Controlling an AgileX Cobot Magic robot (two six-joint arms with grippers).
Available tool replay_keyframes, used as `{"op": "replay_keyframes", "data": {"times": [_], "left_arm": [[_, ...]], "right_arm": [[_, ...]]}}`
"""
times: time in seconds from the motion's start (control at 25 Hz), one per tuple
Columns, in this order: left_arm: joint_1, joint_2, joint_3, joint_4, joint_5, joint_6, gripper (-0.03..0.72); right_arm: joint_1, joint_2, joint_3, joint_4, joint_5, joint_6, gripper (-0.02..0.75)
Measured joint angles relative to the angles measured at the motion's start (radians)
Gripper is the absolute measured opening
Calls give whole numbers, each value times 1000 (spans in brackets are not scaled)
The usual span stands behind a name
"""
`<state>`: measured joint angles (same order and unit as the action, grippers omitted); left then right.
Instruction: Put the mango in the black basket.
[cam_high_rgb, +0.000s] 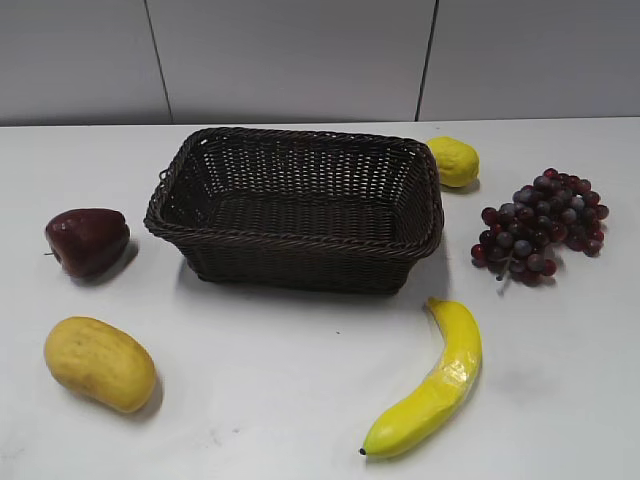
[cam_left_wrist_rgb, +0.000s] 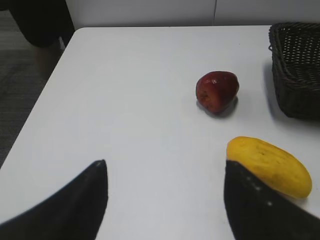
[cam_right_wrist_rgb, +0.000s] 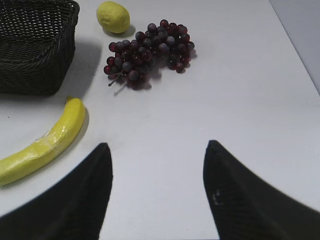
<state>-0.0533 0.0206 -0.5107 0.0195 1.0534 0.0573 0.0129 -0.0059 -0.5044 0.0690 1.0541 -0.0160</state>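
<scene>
The mango (cam_high_rgb: 99, 363) lies on its side on the desk (cam_high_rgb: 300, 400), at the front left in the exterior view, well apart from the basket (cam_high_rgb: 297, 208) and nearer the camera than the apple (cam_high_rgb: 87, 240). The basket holds nothing visible. Neither arm shows in the exterior view, so the reach looks not yet begun.

The left gripper (cam_left_wrist_rgb: 165, 200) is the natural one for the job: in its wrist view the mango (cam_left_wrist_rgb: 270, 165) sits just ahead and to the right, partly hidden behind the right-hand finger. Its jaws stand wide apart with nothing between them. The right gripper (cam_right_wrist_rgb: 157, 195) also has its jaws apart and empty, over bare desk near the banana (cam_right_wrist_rgb: 45, 145) and grapes (cam_right_wrist_rgb: 147, 52).

To do the step well, the left gripper should shift toward the mango until the fruit sits centred between the jaws, then turn so they close across the narrow width, not along the length. Coming down over the fattest part should keep it from squirting out. The apple is close enough to be nudged on the way, so the approach is best made from above.

The mango is plump and oblong, a dull golden yellow with a matte, faintly speckled skin, rounded at both ends. The smooth curved surface will likely be slippery, so a firm, centred grip matters.
</scene>
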Motion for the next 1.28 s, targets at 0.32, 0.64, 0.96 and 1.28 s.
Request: {"op": "replay_keyframes", "data": {"times": [0.32,0.64,0.96,1.28], "left_arm": [[0,0,0,0,-1,0,545],[0,0,0,0,-1,0,544],[0,7,0,0,-7,7,543],[0,176,-7,-64,-19,185,540]], "right_arm": [[0,0,0,0,-1,0,449],[0,0,0,0,-1,0,449],[0,0,0,0,-1,0,449],[0,0,0,0,-1,0,449]]}}
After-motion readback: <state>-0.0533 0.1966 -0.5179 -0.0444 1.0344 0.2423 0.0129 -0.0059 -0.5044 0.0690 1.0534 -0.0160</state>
